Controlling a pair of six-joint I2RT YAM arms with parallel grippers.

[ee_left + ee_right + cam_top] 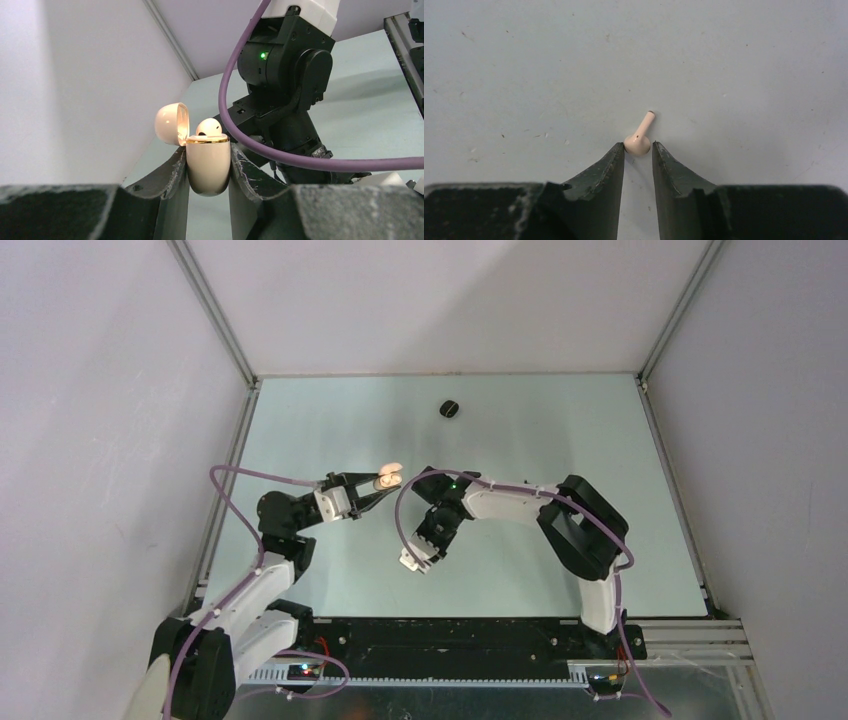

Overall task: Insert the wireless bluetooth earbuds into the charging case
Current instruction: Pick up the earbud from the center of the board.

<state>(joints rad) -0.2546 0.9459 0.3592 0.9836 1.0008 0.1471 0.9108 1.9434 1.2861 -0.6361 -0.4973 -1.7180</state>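
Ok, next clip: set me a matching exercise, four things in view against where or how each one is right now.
Things:
1. beige case
2. case lid
3. loose earbud
4. black round object

Places or states:
a. lying on the table between the fingertips of the right gripper
b. alone at the far end of the table
c. flipped open
d. clamped in the left gripper

Pairs: 1-d, 2-c, 3-a, 4-b.
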